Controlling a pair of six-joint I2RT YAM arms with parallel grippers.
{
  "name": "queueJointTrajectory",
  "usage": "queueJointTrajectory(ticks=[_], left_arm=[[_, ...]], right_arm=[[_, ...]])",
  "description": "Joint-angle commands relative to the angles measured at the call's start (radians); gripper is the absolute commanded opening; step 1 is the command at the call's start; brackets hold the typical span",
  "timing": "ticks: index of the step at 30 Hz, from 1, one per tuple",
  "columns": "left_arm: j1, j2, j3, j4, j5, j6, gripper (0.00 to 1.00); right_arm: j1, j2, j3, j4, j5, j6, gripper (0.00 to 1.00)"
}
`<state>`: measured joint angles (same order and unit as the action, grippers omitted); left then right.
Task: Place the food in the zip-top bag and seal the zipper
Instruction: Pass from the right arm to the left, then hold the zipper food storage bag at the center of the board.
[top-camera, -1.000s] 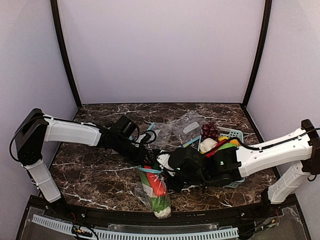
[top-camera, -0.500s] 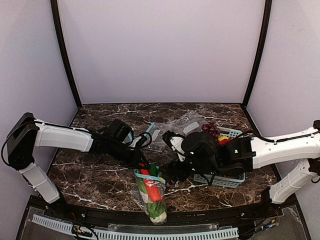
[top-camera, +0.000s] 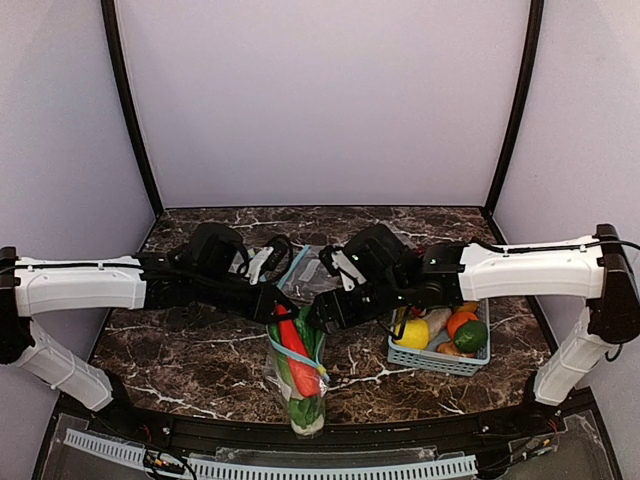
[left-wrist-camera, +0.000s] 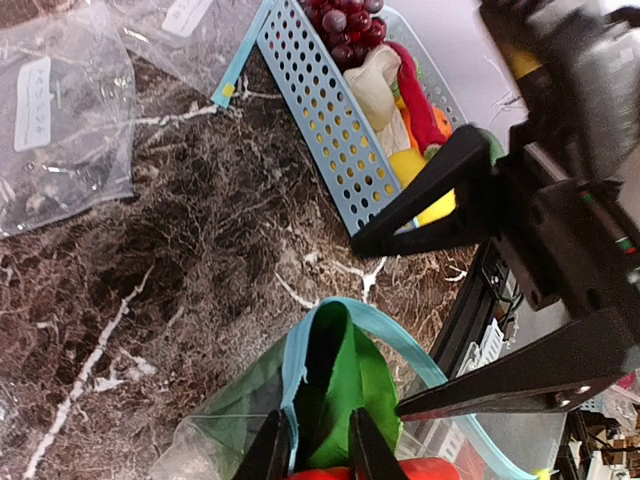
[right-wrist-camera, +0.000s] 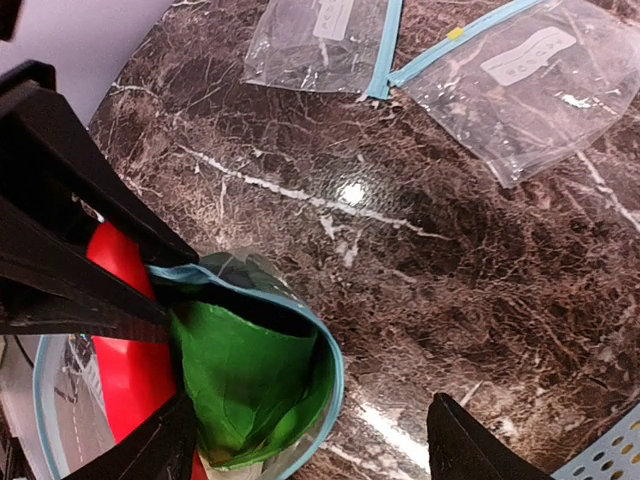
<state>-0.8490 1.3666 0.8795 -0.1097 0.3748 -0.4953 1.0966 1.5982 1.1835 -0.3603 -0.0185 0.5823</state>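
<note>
The zip-top bag (top-camera: 300, 385) hangs upright near the table's front, mouth up, its light-blue zipper (left-wrist-camera: 395, 325) gaping in a loop. Inside are the red-orange tapered vegetable (top-camera: 296, 345) and the leafy one (top-camera: 305, 410), whose green leaf (right-wrist-camera: 250, 380) fills the mouth. My left gripper (left-wrist-camera: 317, 450) is shut on the upper end of the red-orange vegetable in the bag's mouth. My right gripper (right-wrist-camera: 310, 445) stands open at the opposite side of the mouth, one finger over the bag's open mouth, the other over bare marble. In the top view they face each other, left gripper (top-camera: 278, 310), right gripper (top-camera: 322, 312).
A light-blue perforated basket (top-camera: 440, 360) sits to the right with a lemon (top-camera: 412, 333), orange (top-camera: 461, 322) and lime (top-camera: 471, 336); grapes (left-wrist-camera: 340, 20) lie at its far end. Two smaller clear bags (right-wrist-camera: 320, 40) (right-wrist-camera: 530, 70) lie flat behind.
My right gripper let go, opened wide and stayed near the bag's mouth. The left arm raised the bag's mouth, so the bag stands more upright.
</note>
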Motion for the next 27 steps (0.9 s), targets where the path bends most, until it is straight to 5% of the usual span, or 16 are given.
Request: queueJointTrajectory(ticks=[1,15,27], left_arm=[[-0.02,-0.08,-0.018,0.006,-0.089,0.063,0.01],[-0.072,-0.137,-0.003,-0.035,-0.118,0.163,0.01],[-0.147,-0.052,0.146,-0.273,-0.298,0.276,0.01]], right_arm=[[-0.003,0.033,0.051,0.012,-0.103,0.03,0.73],[-0.001,0.02,0.01,0.07,-0.028,0.04,0.0],[0.087,-0.134,-0.051,0.302,0.127,-0.086,0.0]])
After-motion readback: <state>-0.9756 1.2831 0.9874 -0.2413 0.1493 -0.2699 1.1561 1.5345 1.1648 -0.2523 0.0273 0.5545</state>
